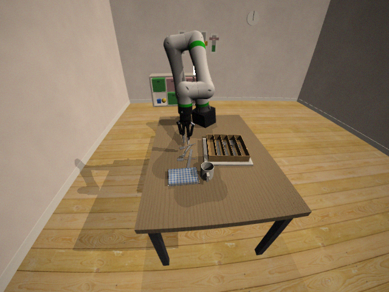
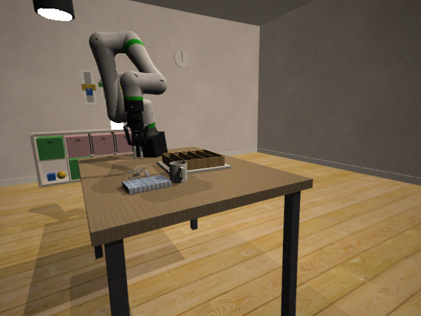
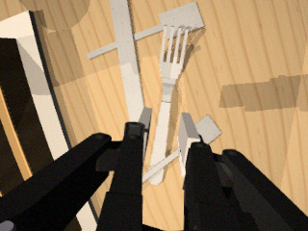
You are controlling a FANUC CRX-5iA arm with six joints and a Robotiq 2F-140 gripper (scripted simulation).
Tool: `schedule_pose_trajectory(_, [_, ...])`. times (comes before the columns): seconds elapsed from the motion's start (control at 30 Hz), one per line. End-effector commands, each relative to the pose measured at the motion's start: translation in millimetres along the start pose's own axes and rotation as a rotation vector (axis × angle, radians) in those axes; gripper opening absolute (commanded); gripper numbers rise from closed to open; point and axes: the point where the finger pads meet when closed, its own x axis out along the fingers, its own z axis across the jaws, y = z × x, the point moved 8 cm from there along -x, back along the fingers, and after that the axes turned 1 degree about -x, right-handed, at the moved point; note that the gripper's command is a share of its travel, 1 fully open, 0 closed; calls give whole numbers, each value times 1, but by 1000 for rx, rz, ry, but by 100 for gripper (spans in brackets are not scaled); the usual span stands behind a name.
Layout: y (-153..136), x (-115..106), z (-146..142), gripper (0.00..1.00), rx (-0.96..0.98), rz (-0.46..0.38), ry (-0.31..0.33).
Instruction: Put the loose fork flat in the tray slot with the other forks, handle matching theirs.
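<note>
The loose fork [image 3: 168,84] lies flat on the table in a small pile of grey cutlery [image 1: 186,152], tines pointing away from the wrist camera. A long knife [image 3: 125,45] lies beside it on the tray side, and thin flat pieces cross under it. My gripper [image 1: 186,138] hangs straight down a little above the pile. Its fingers are narrowed to a small gap and hold nothing; the fork's handle shows on the table below that gap. The wooden tray [image 1: 228,146] with several slots stands to the right of the pile on a white mat.
A grey mug [image 1: 207,171] stands in front of the tray's near left corner. A folded blue checked cloth [image 1: 182,176] lies left of the mug, just in front of the pile. The arm's black base [image 1: 204,116] is at the table's far edge.
</note>
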Motion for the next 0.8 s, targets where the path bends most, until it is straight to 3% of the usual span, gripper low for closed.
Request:
schedule_pose_trajectory(0.0, [0, 0, 0, 17, 0, 0, 0])
schedule_pose_trajectory(0.77, [0, 14, 0, 17, 0, 0, 0])
